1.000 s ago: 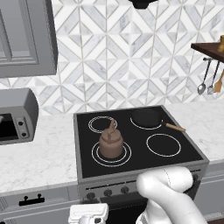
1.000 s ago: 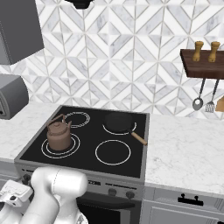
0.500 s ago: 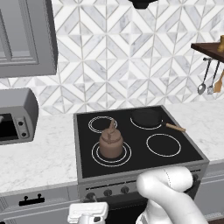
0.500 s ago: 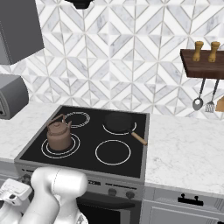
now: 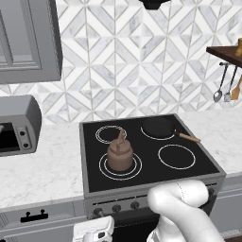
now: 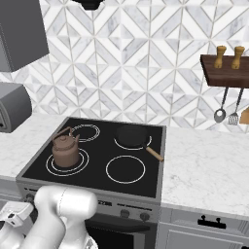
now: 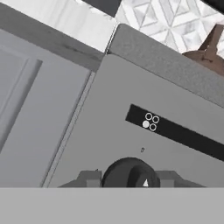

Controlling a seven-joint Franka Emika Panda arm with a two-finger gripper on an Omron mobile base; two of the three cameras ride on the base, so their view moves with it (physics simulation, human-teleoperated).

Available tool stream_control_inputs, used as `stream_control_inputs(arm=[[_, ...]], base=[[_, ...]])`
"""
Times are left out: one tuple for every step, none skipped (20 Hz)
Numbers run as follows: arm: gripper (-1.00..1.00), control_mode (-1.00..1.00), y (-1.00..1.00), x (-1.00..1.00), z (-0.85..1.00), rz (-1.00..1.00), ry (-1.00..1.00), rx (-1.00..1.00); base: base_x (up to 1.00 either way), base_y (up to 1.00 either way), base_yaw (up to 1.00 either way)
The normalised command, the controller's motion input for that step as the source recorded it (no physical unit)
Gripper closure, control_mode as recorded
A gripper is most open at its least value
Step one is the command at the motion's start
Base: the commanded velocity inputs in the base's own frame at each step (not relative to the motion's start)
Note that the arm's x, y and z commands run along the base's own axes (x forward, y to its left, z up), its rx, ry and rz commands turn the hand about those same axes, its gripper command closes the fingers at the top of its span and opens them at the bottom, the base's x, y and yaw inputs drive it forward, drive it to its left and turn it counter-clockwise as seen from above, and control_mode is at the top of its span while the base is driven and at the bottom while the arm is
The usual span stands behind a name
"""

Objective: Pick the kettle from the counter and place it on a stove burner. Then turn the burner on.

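Sitting on the stove's [image 5: 198, 175] front-left burner [image 5: 105, 168], the kettle [image 5: 119, 154] is upright and free of the gripper, so the first half of the task looks done. From the right base camera the kettle [image 6: 65, 149] rests squarely inside the white burner ring. A black pan [image 5: 158, 126] with a wooden handle occupies the back-right burner. The white counter [image 5: 42, 165] lies to either side of the stove.

What remains, judging by this, is turning the burner on. The arm reaches low in front of the stove, with the gripper [image 5: 94, 230] down at the row of knobs on the front panel. In the hand camera, the two fingertips [image 7: 89, 178] sit on either side of a dark round knob [image 7: 130, 173], appearing closed against it. Just above is a small four-circle burner diagram [image 7: 150, 122] with one circle filled. No burner glows, so the knob seems not yet turned.
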Motion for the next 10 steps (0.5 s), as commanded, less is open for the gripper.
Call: stream_control_inputs(arm=[[1.0, -1.0, 0.29, 0.03, -0.41, 0.14, 0.17, -0.44], [1.0, -1.0, 0.33, 0.03, -0.46, 0.14, 0.19, -0.46], [1.0, -1.0, 0.37, 0.04, -0.51, 0.15, 0.21, -0.48], [1.0, -1.0, 0.42, 0.04, -0.51, 0.15, 0.21, -0.49], [1.0, -1.0, 0.47, 0.01, -0.52, 0.16, 0.2, -0.51], [1.0, -1.0, 0.51, 0.01, -0.51, 0.17, 0.2, -0.52], [1.0, -1.0, 0.59, 0.0, -0.49, 0.17, 0.21, -0.54], [1.0, -1.0, 0.64, 0.0, -0.46, 0.16, 0.23, -0.56], [1.0, -1.0, 0.66, 0.0, -0.41, 0.16, 0.22, -0.56], [1.0, -1.0, 0.7, 0.0, -0.38, 0.15, 0.21, -0.56]], base=[[0.0, 0.0, 0.0], [0.0, 0.0, 0.0], [0.0, 0.0, 0.0], [0.0, 0.0, 0.0], [0.0, 0.0, 0.0], [0.0, 0.0, 0.0], [0.0, 0.0, 0.0], [0.0, 0.0, 0.0], [0.0, 0.0, 0.0], [0.0, 0.0, 0.0]])
